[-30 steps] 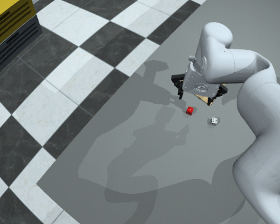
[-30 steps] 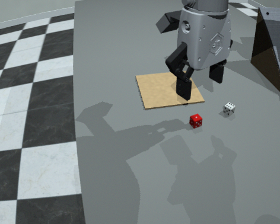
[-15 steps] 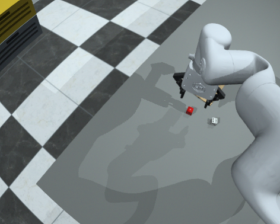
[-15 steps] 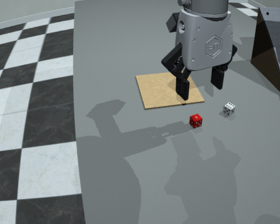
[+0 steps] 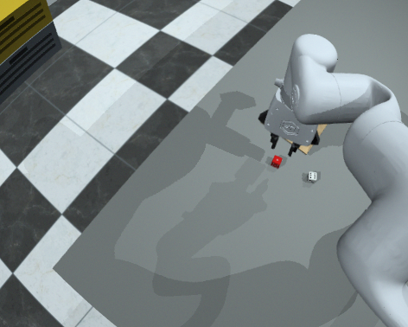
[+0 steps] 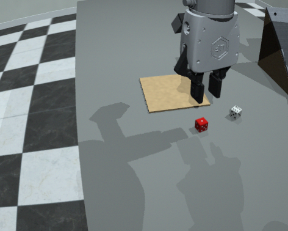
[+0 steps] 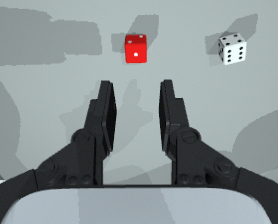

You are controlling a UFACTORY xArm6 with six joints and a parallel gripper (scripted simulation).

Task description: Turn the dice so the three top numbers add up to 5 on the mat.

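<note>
A red die (image 6: 201,124) lies on the grey table, off the tan mat (image 6: 170,92), just in front of the mat's near right corner. It shows one pip on top. It also shows in the wrist view (image 7: 135,48) and in the top view (image 5: 277,161). A white die (image 6: 235,112) with several pips on top lies to its right, also off the mat; it also shows in the wrist view (image 7: 232,49). My gripper (image 6: 207,95) hangs above the mat's near right corner, fingers pointing down. The fingers stand partly closed with a clear gap and nothing between them. A third die is not visible.
A dark brown wedge-shaped block (image 6: 280,54) stands on the table at the right. The table's curved edge runs along the left, with checkered floor beyond. A yellow and black cabinet (image 5: 14,34) stands far off on the floor.
</note>
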